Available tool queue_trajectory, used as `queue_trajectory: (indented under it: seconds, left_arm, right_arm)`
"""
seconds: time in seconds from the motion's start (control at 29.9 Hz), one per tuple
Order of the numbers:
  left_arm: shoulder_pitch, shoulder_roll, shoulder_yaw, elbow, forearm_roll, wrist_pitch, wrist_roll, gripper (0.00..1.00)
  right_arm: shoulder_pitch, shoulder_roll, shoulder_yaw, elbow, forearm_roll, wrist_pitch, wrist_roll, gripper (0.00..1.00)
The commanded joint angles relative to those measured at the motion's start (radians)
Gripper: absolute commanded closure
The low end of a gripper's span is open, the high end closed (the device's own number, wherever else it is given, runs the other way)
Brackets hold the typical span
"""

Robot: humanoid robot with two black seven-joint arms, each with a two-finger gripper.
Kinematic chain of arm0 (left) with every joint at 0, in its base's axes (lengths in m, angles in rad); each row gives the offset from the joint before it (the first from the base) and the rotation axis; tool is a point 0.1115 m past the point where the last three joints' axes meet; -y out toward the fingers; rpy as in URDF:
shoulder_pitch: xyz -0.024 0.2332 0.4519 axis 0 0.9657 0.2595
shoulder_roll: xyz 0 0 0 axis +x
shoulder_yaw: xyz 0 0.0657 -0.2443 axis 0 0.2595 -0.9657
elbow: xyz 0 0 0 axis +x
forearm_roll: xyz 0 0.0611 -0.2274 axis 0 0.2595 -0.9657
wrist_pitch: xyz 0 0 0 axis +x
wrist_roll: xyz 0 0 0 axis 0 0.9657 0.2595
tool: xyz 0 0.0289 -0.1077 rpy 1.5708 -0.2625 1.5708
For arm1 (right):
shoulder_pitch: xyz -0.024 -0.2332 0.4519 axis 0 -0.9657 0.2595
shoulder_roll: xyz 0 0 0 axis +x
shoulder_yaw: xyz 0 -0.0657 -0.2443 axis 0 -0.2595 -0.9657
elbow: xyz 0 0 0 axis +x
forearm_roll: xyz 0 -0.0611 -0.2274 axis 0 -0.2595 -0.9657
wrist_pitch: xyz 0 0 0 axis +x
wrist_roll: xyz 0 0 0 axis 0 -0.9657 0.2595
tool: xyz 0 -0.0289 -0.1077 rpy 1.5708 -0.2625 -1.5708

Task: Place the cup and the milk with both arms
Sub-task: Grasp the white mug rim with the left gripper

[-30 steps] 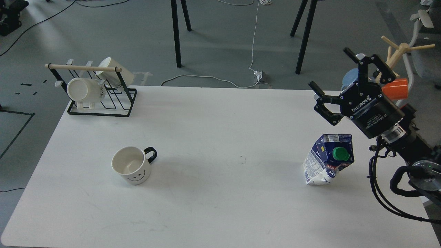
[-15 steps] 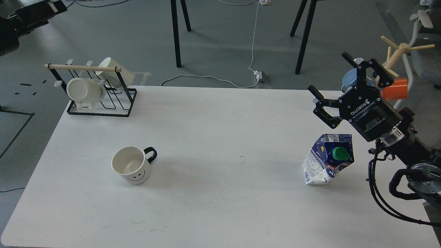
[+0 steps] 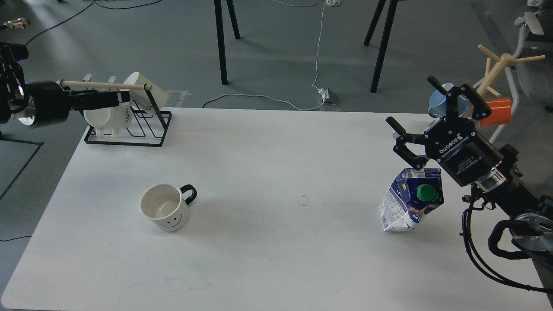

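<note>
A white mug with a smiley face and black handle [image 3: 164, 208] stands upright on the white table [image 3: 276, 164], left of centre. A crumpled blue and white milk carton with a green cap [image 3: 409, 201] stands at the right. My right gripper [image 3: 412, 102] is open and empty, its fingers spread wide, hovering just above and behind the carton. My left gripper [image 3: 101, 98] reaches in from the left edge, in front of the mug rack and far behind the mug. It is seen side-on and dark, so its fingers cannot be told apart.
A black wire rack [image 3: 125, 129] with two white mugs stands at the table's back left corner. A wooden mug tree [image 3: 497, 69] with an orange cup [image 3: 497, 112] and a blue cup [image 3: 436, 106] stands behind my right gripper. Stand legs and cables lie on the floor beyond.
My left arm has come down at the left and now reaches in front of the rack. My right gripper has moved slightly left and down toward the carton, still open.
</note>
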Motion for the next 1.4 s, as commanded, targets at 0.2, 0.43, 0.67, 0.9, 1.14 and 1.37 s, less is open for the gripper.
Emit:
queue_trajectory:
  seconds: [0.2, 0.43, 0.67, 0.9, 1.14, 1.37]
  left_arm:
    - [0.004, 0.011, 0.173, -0.008, 0.031, 0.0, 0.0, 0.0]
    - [0.015, 0.007, 0.268, -0.034, 0.03, 0.0, 0.0, 0.0]
    - [0.052, 0.008, 0.274, -0.099, 0.03, 0.0, 0.0, 0.01]
    - [0.109, -0.004, 0.274, -0.116, 0.031, 0.0, 0.0, 0.01]
    - [0.156, -0.033, 0.274, -0.114, 0.03, 0.0, 0.0, 0.01]
    - [0.158, -0.056, 0.271, -0.103, 0.028, 0.0, 0.0, 0.03]
  right_arm:
    - [-0.003, 0.004, 0.0, 0.002, 0.0, 0.0, 0.0, 0.01]
    - [-0.005, 0.004, -0.001, 0.0, 0.0, 0.0, 0.0, 0.01]
    - [-0.015, 0.004, -0.001, 0.002, 0.0, 0.0, 0.0, 0.01]
    - [-0.017, 0.004, -0.001, 0.003, 0.0, 0.0, 0.0, 0.01]
    - [-0.018, 0.006, -0.001, 0.005, 0.0, 0.0, 0.0, 0.01]
    - [-0.018, 0.019, -0.003, 0.006, 0.0, 0.0, 0.0, 0.01]
